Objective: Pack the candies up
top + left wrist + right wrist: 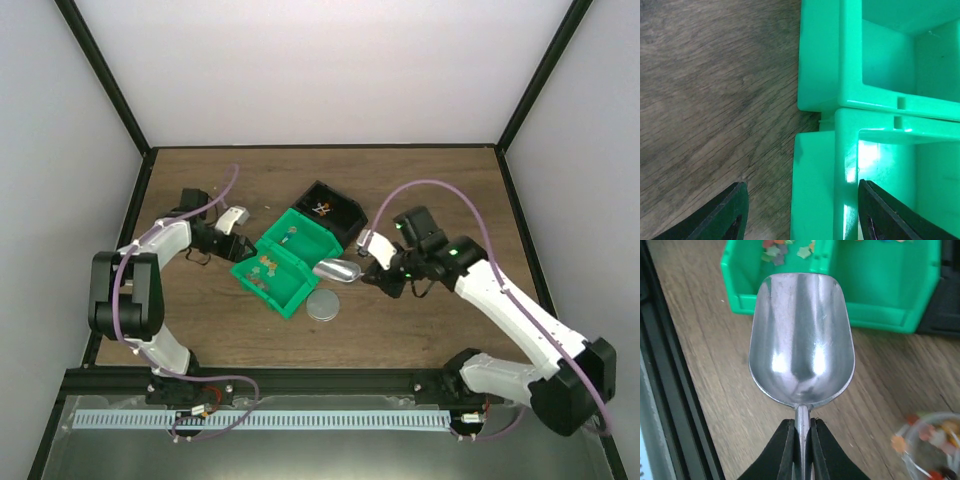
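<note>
The left arm folds low over the table [200,335]. Its left gripper [801,192] is spread wide astride the outer wall of the joined green bins [820,75], one finger over wood and the other over the bin (whether either touches is unclear). The candies [265,268] lie in both green compartments and the black bin. The round grey lid [323,306] sits just beside the nearer green bin. The right arm bends inward, and the right gripper [801,424] is clamped on the handle of the empty silver scoop [802,340], which points at the bins. A blurred clear tub [935,445] holding more sweets is cut off at the corner.
</note>
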Controlling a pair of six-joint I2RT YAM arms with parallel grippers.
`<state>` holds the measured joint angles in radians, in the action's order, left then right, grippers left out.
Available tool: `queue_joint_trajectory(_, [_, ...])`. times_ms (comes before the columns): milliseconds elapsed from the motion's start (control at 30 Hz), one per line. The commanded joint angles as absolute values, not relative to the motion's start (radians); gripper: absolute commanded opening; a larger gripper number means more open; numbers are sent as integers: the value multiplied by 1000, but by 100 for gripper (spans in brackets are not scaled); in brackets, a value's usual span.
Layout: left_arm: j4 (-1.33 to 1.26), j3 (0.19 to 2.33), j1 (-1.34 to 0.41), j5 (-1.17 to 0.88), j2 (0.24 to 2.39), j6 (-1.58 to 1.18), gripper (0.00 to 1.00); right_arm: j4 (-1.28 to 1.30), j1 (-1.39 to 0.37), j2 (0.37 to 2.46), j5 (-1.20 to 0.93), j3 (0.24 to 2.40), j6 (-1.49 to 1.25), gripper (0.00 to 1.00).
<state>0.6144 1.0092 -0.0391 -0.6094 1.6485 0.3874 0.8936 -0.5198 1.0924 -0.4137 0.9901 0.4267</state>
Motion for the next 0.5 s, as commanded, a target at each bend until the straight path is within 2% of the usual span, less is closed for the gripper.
queue_joint_trajectory(0, [570,981,-44,-583,1613,342,62,747,-654,1158,-460,1040,284,1])
queue_joint_trajectory(200, [551,965,-48,-564,1609,311,62,587,-828,1288,-495,1032,256,1])
queue_joint_trajectory(467, [573,934,-51,-542,1589,331,62,456,-857,1505,-439,1082,62,1])
